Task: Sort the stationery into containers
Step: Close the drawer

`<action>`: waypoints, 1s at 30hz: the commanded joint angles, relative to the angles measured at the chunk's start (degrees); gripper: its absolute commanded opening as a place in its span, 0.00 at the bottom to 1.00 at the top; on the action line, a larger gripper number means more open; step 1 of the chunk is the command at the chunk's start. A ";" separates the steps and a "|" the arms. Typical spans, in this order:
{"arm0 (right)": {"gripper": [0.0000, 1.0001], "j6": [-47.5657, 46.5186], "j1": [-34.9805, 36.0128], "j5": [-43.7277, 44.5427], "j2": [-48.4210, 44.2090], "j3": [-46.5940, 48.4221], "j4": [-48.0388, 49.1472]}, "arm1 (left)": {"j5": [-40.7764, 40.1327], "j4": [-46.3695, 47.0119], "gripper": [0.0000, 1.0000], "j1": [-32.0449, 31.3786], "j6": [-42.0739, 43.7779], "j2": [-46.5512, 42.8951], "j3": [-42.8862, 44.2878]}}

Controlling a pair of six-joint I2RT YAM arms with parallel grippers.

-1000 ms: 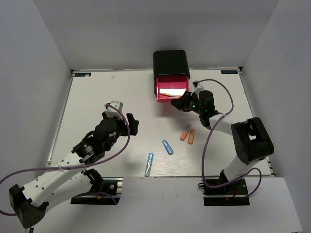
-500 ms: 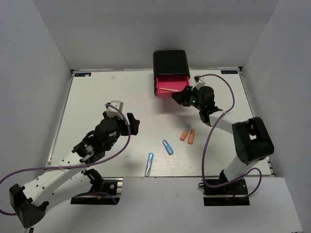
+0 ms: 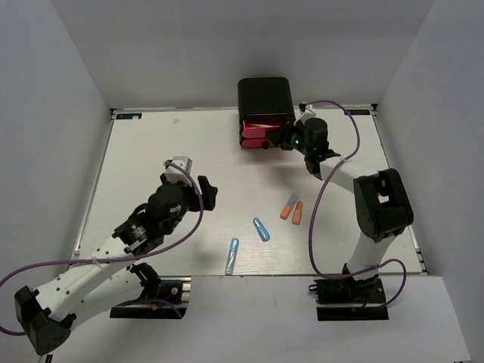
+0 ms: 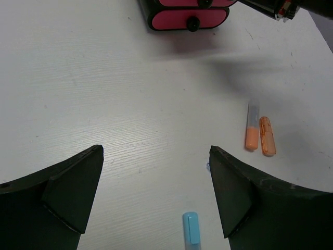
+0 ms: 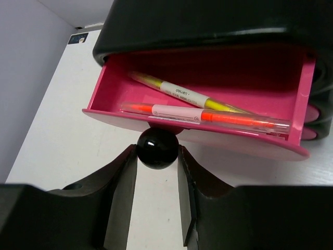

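The black cabinet [image 3: 265, 98] stands at the table's far edge. My right gripper [image 3: 278, 140] is shut on the round black knob [image 5: 157, 148] of its top pink drawer [image 5: 208, 83]. That drawer is partly open and holds a pale yellow pen [image 5: 182, 94] and a red pen [image 5: 208, 115]. Two stubby orange markers [image 3: 292, 212], a short blue pen [image 3: 261, 229] and a light blue pen [image 3: 232, 255] lie on the table. My left gripper [image 3: 198, 193] is open and empty above the table. Its wrist view shows the light blue pen [image 4: 191, 234] between its fingers and the orange markers [image 4: 260, 138] to the right.
The lower pink drawers [image 4: 187, 18] are shut, one black knob [image 4: 193, 23] showing. The white table [image 3: 174, 159] is walled by grey panels on three sides. My right arm [image 3: 340, 170] stretches along the table's right side to the cabinet.
My right gripper has moved toward the cabinet with the knob in it, and the top drawer has slid most of the way in. The left arm has not moved.
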 commanded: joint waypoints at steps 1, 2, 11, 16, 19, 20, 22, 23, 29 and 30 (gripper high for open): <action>0.26 -1.17 -0.12 0.10 1.53 6.54 5.27 | 0.16 -0.12 0.92 -0.12 -0.44 -1.24 -0.29; 0.27 -1.26 -0.12 0.36 2.06 7.16 5.18 | 0.15 -0.12 0.92 -0.12 -0.44 -1.25 -0.29; 0.28 -2.05 -0.21 0.72 8.04 14.28 3.69 | 0.15 -1.26 0.92 -0.12 -0.97 -1.78 -0.29; 0.31 -3.02 -0.38 0.71 9.97 15.61 3.34 | 0.15 -1.26 0.92 -0.12 -0.97 -1.25 0.24; 0.33 -3.02 -0.39 0.89 10.94 16.66 3.42 | 0.15 -1.26 0.92 -0.12 -0.97 -1.25 0.24; 0.34 -3.10 -0.47 0.89 11.20 16.84 3.42 | 0.15 -1.26 0.92 -0.12 -0.97 -0.73 0.24; 0.38 -3.10 -0.56 0.45 11.38 16.93 3.51 | 0.15 -1.26 0.92 -0.12 -0.97 -0.72 0.77; 0.40 -3.19 -0.56 -0.24 11.21 16.75 3.42 | 0.67 -1.26 0.92 -0.12 -0.97 -0.72 0.77; 0.53 -4.07 -0.83 -3.85 5.34 8.69 3.60 | 1.20 -0.12 0.92 -0.12 -0.97 0.41 0.24; 0.54 -4.68 -0.91 -4.12 4.45 7.53 3.68 | 1.21 0.58 0.93 -0.12 -0.97 0.42 0.24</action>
